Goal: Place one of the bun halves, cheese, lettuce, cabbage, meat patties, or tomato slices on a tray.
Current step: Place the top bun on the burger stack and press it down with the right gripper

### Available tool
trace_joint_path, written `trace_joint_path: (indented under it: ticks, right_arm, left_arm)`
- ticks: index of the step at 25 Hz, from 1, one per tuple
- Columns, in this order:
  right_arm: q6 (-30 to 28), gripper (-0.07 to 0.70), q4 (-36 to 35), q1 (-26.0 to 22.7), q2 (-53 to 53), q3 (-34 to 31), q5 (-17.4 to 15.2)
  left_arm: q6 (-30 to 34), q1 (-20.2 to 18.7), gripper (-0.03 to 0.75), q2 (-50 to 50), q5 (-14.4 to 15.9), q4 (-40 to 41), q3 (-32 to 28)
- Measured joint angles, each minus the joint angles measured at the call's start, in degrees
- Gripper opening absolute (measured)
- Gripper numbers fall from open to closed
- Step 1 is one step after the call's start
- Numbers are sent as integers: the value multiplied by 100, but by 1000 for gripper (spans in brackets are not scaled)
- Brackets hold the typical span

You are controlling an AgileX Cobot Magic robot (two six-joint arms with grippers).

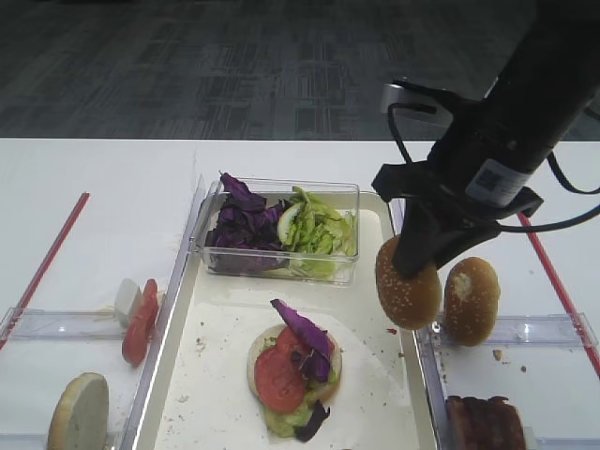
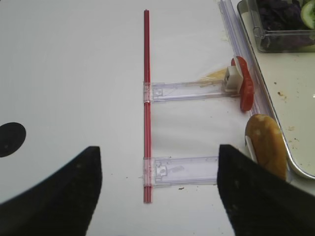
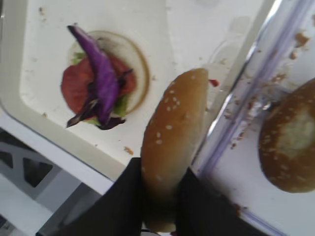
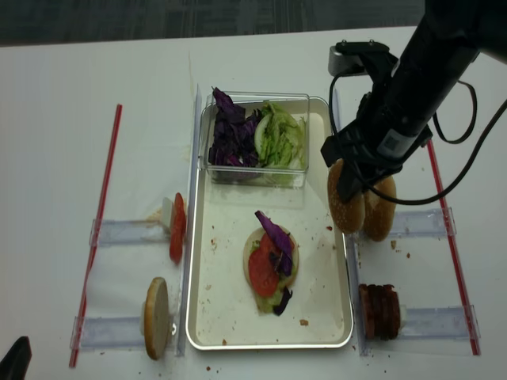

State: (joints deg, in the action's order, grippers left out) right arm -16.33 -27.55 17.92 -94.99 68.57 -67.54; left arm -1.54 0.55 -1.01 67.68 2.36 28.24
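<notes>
One sesame bun top (image 1: pixel 408 282) pinched on edge in right gripper (image 3: pixel 158 199), jaws closed on its upper rim, dome axis horizontal, hanging over tray (image 1: pixel 375 375) right rim; open stack (image 1: pixel 292 366) lies to left, nearer right arm; left gripper (image 2: pixel 157 184) jaws apart, empty

We see the right gripper (image 4: pixel 354 190) clamped on the sesame bun top (image 4: pixel 345 207), held on edge over the tray (image 4: pixel 317 317) right rim. Second bun (image 4: pixel 380 210) just beside it. Tray holds a stack: tomato slice (image 4: pixel 263 273), purple cabbage (image 4: pixel 274 231).
</notes>
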Motion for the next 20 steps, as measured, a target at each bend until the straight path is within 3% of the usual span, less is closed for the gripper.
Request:
trace_joint_path:
  ticks: [6,15,20]
  right_arm:
    - [-662,194,-1372,0,0,0,-169]
    - [-1126,194,-2985,0,0,0,-167]
    - [-1217,194,-3216,0,0,0,-155]
  left_arm:
    - [0,0,491,0,0,0,0]
    - [0,0,491,0,0,0,0]
    - [0,0,491,0,0,0,0]
